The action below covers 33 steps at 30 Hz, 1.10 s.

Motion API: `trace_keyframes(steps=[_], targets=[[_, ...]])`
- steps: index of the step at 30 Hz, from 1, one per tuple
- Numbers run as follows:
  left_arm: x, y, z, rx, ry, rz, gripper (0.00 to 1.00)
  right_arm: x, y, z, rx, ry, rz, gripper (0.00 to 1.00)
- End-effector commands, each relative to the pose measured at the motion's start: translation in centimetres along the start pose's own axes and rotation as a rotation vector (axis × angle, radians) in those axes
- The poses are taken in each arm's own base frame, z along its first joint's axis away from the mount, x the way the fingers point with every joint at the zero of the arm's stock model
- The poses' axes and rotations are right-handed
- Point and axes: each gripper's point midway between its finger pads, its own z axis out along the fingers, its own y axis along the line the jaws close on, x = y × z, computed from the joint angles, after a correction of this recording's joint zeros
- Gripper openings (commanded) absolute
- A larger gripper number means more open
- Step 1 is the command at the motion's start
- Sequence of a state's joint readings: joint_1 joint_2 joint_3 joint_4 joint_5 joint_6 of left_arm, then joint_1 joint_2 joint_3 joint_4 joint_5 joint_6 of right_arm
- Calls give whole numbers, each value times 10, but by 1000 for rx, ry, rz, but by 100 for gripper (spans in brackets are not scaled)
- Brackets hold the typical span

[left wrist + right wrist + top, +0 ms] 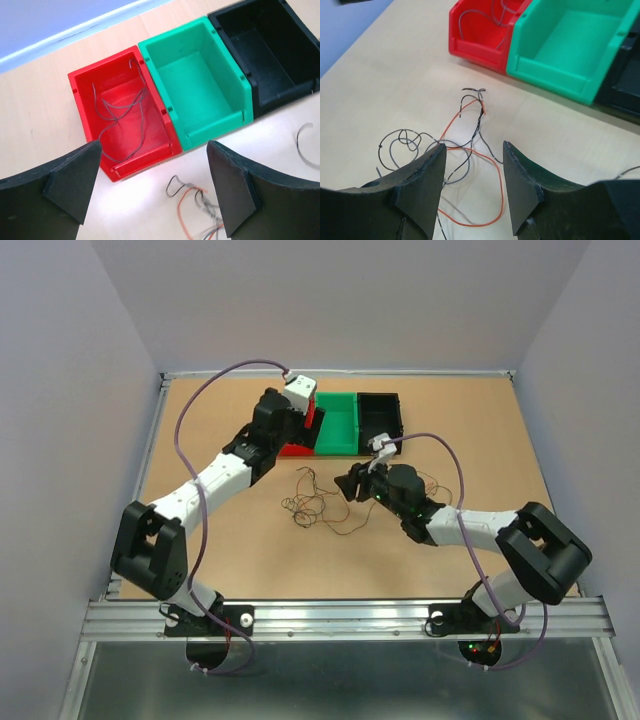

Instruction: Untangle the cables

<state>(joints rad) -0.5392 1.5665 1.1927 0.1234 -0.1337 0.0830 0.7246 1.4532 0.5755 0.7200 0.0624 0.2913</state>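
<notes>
Over on the left, the left gripper (154, 150) hangs wide open above the red bin (80, 100), nothing between its fingers. It is up at the far side of the desk (220, 550), well apart from the job.

Centre now: the cables (465, 155) lie loose on the desk in front of the bins, a curly clump of orange, dark and grey strands. The clump spreads mostly left to right, with one orange and dark strand reaching away toward the red bin.

And the right gripper (474, 150) is held up just to the right of it, jaws about half apart with no strand pinched, the middle of the clump showing through the gap. The right arm is clearly the nearer one, and I'd judge the next pick is its to make, reaching across to a single strand.

Bins, left to right: the red one has a thin grey wire (120, 107) curled on its floor. The green bin (235, 90) looks empty, and so does the black bin (280, 85).
</notes>
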Motion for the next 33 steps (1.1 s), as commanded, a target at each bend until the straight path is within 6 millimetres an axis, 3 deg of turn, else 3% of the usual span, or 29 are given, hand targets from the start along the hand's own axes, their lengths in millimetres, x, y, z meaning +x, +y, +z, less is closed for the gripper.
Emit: trace_keyframes(steps=[1, 2, 4, 11, 21, 29, 33], targets=[[-1, 3, -33, 154, -95, 176, 99, -14, 26, 17, -126, 1, -11, 55], [18, 2, -35, 183, -78, 228, 99, -16, 28, 22, -136, 0, -16, 55], [29, 1, -39, 226, -70, 255, 99, 0, 30, 30, -160, 49, -20, 55], [89, 12, -34, 289, 52, 308, 93, 19, 35, 54, -197, 126, -24, 52], [107, 8, -51, 349, 62, 374, 89, 42, 41, 74, -235, 200, -26, 57], [93, 5, -66, 363, -11, 375, 89, 57, 18, 107, -118, 199, -34, 62], [85, 8, -71, 343, -66, 380, 89, 60, 14, 118, -103, 193, -38, 52]])
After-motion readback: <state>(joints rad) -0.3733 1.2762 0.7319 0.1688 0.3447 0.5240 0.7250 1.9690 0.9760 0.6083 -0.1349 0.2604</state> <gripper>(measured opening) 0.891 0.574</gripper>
